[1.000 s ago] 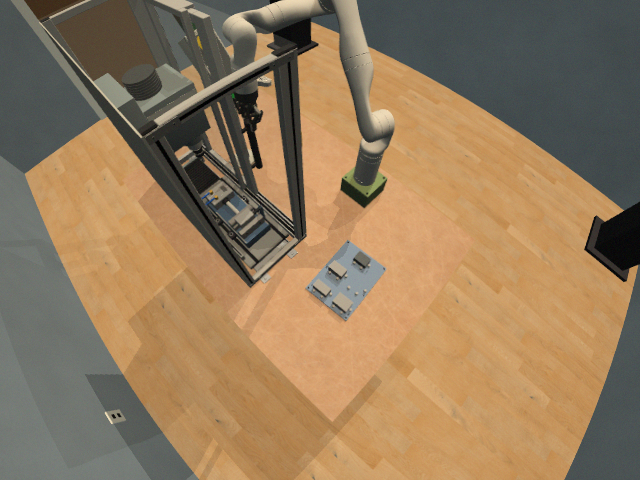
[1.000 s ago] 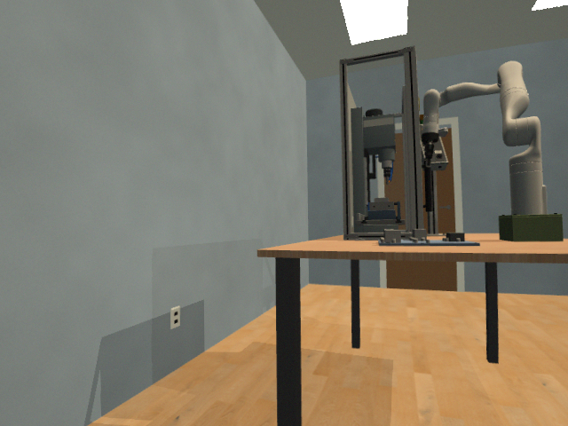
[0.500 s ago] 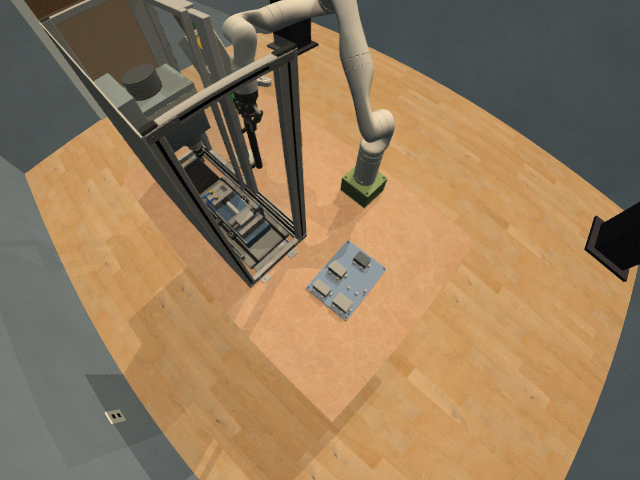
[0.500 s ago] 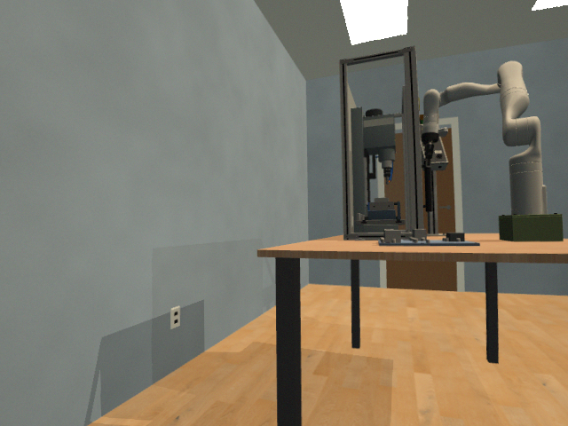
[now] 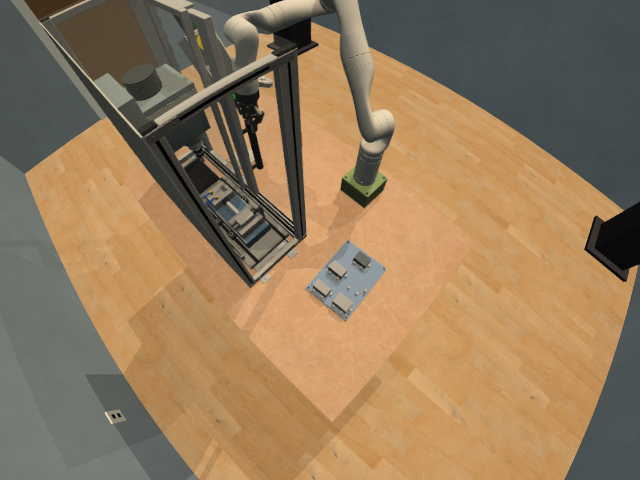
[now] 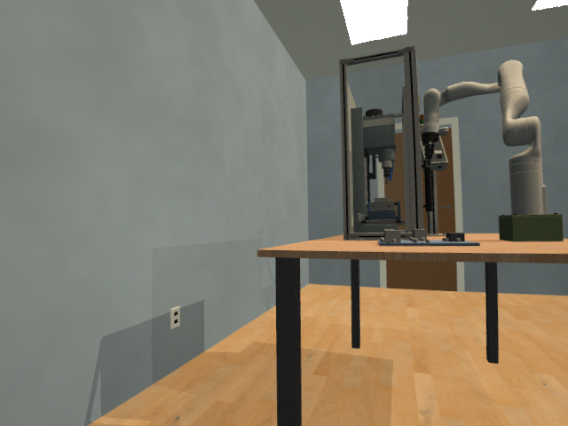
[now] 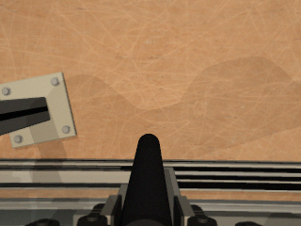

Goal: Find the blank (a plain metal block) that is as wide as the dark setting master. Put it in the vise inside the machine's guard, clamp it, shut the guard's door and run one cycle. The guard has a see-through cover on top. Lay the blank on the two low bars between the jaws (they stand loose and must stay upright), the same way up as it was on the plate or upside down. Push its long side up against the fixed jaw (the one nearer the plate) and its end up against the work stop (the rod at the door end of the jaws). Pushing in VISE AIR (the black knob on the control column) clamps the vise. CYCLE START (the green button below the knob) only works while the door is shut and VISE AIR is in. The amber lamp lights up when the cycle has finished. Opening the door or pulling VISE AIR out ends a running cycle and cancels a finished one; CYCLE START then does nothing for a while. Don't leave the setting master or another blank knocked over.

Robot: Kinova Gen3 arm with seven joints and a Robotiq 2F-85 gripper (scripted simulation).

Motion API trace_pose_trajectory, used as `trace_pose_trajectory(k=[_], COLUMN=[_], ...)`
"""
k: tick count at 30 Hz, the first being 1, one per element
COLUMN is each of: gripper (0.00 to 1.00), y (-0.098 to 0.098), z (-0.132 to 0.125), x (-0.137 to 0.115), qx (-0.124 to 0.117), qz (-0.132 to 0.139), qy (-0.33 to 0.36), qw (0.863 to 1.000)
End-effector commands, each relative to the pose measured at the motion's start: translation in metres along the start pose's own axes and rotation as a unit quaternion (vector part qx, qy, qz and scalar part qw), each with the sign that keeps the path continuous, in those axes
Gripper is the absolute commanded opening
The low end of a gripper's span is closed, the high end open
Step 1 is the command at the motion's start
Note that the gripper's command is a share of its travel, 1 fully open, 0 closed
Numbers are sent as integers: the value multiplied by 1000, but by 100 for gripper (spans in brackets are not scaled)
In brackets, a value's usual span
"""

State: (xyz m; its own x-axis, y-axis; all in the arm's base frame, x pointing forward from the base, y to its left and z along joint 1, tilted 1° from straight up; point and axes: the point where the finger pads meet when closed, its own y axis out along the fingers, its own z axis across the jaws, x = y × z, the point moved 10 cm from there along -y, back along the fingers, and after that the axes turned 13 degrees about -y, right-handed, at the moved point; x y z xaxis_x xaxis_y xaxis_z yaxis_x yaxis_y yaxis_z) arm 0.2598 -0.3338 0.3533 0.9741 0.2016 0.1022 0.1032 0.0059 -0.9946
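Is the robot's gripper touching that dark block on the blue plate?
Apart. The top view shows the gripper over beside the guard, well away from the dark block.
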Motion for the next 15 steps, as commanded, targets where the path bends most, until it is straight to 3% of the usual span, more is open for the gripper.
trace_pose_trajectory(k=[1,7,12,15], gripper=[39,39,39,39], y=[-1,-1,-1,-1], z=[4,4,39,39], x=[2,2,10,10], qx=[1,1,1,1], qz=[-2,-2,-2,-2], qy=[1,1,1,1], qw=[1000,1000,1000,1000])
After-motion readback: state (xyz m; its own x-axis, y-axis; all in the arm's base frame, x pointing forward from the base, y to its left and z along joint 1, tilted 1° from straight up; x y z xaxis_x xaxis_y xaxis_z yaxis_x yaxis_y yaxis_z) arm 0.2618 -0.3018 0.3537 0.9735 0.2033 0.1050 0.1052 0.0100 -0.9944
